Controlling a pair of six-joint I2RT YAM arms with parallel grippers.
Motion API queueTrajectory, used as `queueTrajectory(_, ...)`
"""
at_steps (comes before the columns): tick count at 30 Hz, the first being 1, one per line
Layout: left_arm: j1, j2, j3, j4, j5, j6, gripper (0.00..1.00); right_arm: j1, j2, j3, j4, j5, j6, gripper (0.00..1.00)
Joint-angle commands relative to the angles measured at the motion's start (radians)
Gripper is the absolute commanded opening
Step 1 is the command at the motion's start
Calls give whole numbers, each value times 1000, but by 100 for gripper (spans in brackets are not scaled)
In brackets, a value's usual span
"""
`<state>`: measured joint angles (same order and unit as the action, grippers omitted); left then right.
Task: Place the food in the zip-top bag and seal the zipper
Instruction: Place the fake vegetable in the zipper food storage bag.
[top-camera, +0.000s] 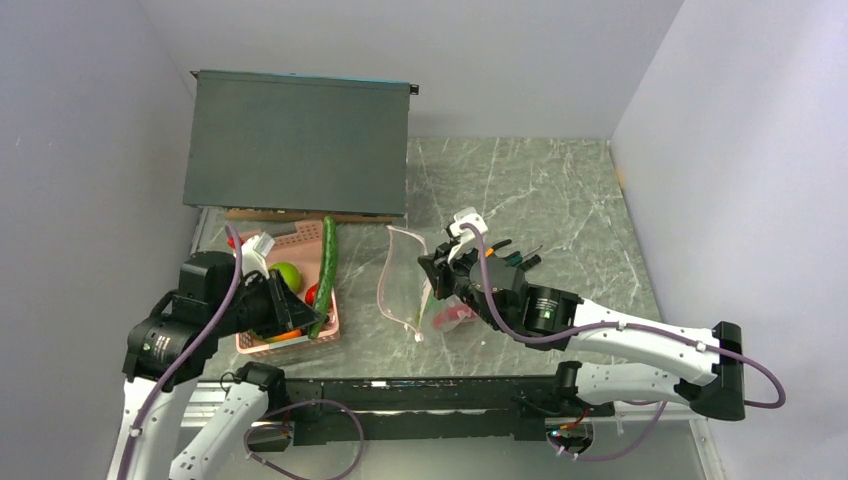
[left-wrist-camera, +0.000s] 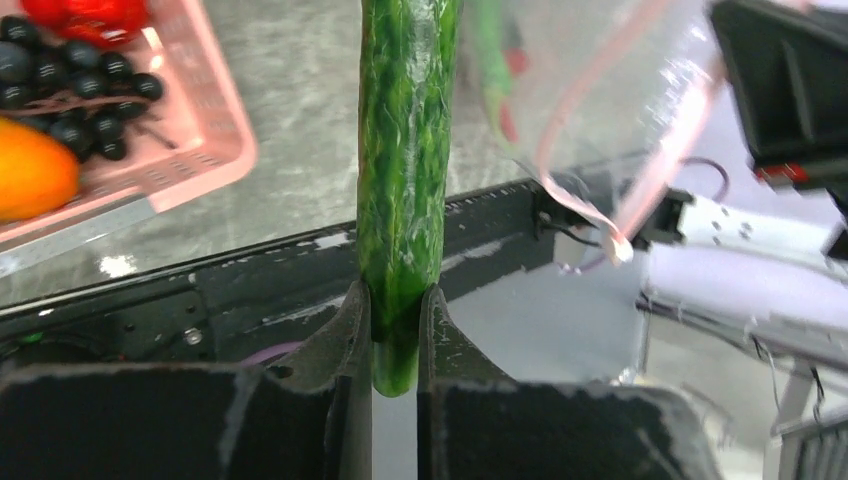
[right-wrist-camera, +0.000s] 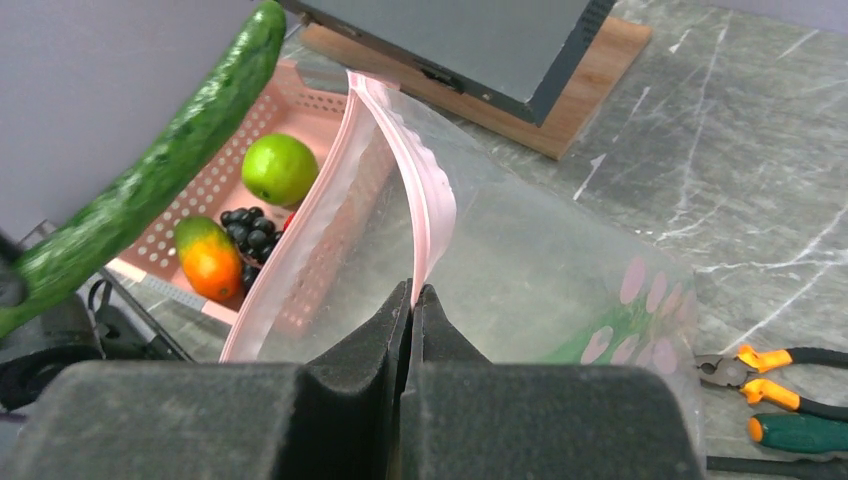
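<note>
My left gripper (left-wrist-camera: 395, 310) is shut on the lower end of a long green cucumber (left-wrist-camera: 405, 150) and holds it upright above the pink basket's right edge (top-camera: 327, 265). The clear zip-top bag (top-camera: 400, 280) stands open beside it, mouth facing left. My right gripper (right-wrist-camera: 412, 300) is shut on the bag's pink zipper strip (right-wrist-camera: 425, 190), holding one lip up. The green apple (right-wrist-camera: 280, 168), green-orange mango (right-wrist-camera: 210, 262), dark grapes (right-wrist-camera: 250, 232) and a red fruit (left-wrist-camera: 90, 15) lie in the basket. Red and green shapes show through the bag (top-camera: 455, 318); I cannot tell what they are.
The pink slotted basket (top-camera: 290, 347) sits at the front left. A dark grey box (top-camera: 300, 140) on a wooden base stands behind it. Orange-handled pliers (right-wrist-camera: 780, 365) and a green-handled tool (right-wrist-camera: 800, 432) lie right of the bag. A black rail (top-camera: 420, 395) runs along the near edge.
</note>
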<state>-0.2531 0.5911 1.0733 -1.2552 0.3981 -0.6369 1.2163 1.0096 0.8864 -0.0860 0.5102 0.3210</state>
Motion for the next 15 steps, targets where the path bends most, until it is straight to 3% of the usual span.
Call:
queueTrajectory(1, -15, 49, 94, 17, 266, 160, 0, -3, 23, 86, -9, 112, -39, 0)
queueTrajectory(3, -33, 74, 144, -1, 324, 201, 0, -3, 31, 95, -9, 134, -47, 0)
queueTrajectory(7, -142, 124, 226, -74, 277, 221, 0, -3, 51, 104, -7, 134, -53, 0)
queueTrajectory(15, -357, 239, 178, -34, 253, 175, 0, -1, 77, 132, -40, 93, -35, 0)
